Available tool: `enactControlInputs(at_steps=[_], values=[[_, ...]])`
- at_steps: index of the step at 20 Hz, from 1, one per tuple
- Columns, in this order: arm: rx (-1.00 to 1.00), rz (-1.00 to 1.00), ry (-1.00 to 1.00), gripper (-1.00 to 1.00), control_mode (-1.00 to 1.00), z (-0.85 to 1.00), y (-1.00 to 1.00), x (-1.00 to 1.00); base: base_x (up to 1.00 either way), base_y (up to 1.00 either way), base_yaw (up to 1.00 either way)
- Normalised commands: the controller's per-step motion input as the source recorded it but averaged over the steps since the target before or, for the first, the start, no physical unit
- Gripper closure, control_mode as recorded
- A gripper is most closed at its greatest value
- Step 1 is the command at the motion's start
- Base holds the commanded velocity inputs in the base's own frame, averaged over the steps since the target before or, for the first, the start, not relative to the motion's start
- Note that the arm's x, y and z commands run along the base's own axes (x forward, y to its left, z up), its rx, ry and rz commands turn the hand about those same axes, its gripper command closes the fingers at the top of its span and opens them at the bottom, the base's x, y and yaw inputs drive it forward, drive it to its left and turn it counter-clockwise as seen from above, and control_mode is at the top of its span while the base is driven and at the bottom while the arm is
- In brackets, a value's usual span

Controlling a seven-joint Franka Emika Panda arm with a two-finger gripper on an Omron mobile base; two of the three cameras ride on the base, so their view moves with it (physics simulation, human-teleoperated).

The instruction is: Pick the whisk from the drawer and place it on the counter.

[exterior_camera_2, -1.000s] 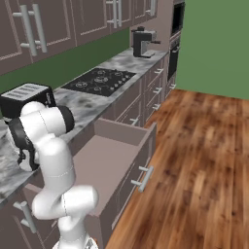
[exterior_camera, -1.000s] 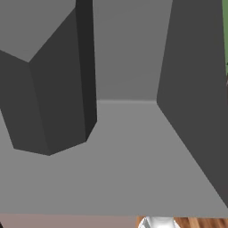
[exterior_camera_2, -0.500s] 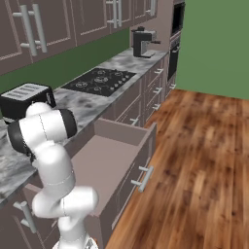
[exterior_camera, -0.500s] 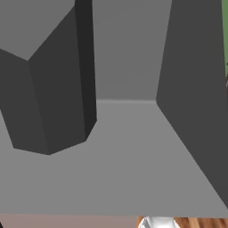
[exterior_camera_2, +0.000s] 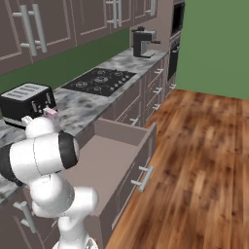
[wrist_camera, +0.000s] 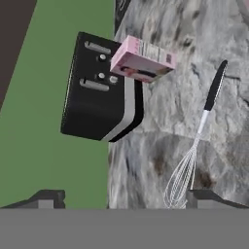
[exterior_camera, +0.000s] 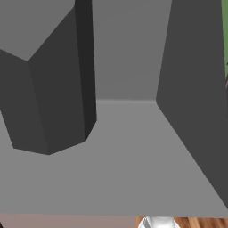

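The whisk (wrist_camera: 199, 132) lies flat on the marbled counter (wrist_camera: 160, 131) in the hand view, black handle pointing away and wire head toward me. My gripper (wrist_camera: 127, 202) hangs above it, open, with nothing between the fingers; the wire head ends just beside the right fingertip (wrist_camera: 210, 197). In the right base view the drawer (exterior_camera_2: 142, 163) stands pulled out below the counter (exterior_camera_2: 90, 104), and no object shows on its visible floor. My arm's white elbow (exterior_camera_2: 41, 158) bends over the counter's left end.
A black toaster (wrist_camera: 99, 90) stands against the green wall with a pink box (wrist_camera: 143, 61) beside it; both also appear as toaster (exterior_camera_2: 26, 102) and box (exterior_camera_2: 50, 113). A cooktop (exterior_camera_2: 99, 80) and coffee machine (exterior_camera_2: 142, 43) sit farther along. Grey drawer-like walls (exterior_camera: 133, 169) surround the left base camera.
My arm's upper links have swung lower and further left over the counter. The drawer, toaster and left base view look the same.
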Motion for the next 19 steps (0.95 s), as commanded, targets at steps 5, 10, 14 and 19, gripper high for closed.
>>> enactControlInputs(at_steps=[5,10,14,19], values=[[0.01,-0.13,0.09,-1.00,-1.00,1.00,-1.00,-0.02,0.00,0.00,0.00],[0.00,-0.16,0.10,-1.00,-1.00,1.00,-1.00,-0.04,0.00,0.00,0.00],[0.00,-0.17,0.05,-1.00,-1.00,1.00,-1.00,0.00,0.00,0.00,0.00],[0.06,-0.14,0.00,-1.00,-1.00,1.00,-0.95,0.00,0.00,0.00,0.00]])
